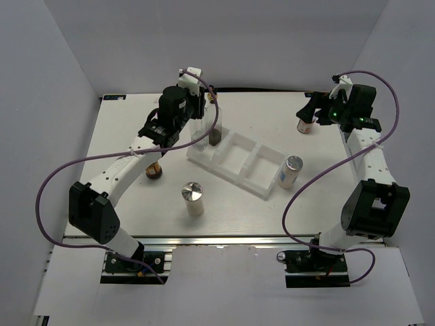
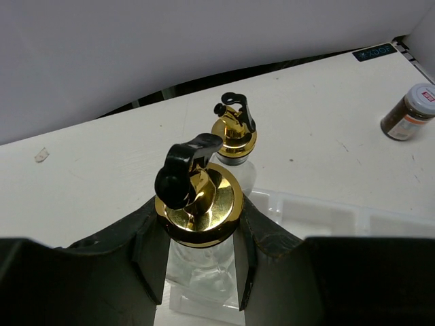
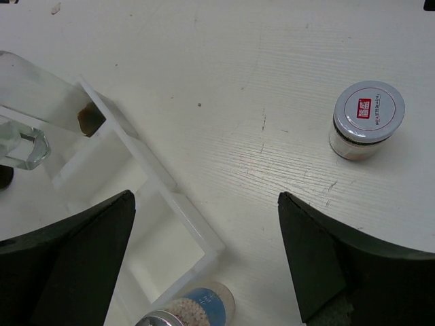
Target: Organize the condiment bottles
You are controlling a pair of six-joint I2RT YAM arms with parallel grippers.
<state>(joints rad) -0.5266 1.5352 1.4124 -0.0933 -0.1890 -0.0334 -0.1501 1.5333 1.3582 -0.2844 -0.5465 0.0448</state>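
My left gripper (image 1: 202, 123) is shut on a tall clear glass bottle (image 2: 198, 204) with a gold pourer top, held upright over the left compartment of the white tray (image 1: 231, 178). The second tall bottle (image 2: 234, 136) stands just behind it in the same compartment. My right gripper (image 3: 205, 197) is open and empty above the table, with the small white-lidded jar (image 3: 367, 119) just below its fingers. A silver-capped shaker (image 1: 192, 198) stands in front of the tray. The other shaker (image 1: 291, 171) stands at the tray's right end. The dark red-lidded jar (image 1: 154, 170) sits left of the tray.
The tray's middle and right compartments (image 3: 156, 183) hold nothing. White walls close in the table at the back and sides. Both arms' purple cables loop over the table's left and right sides.
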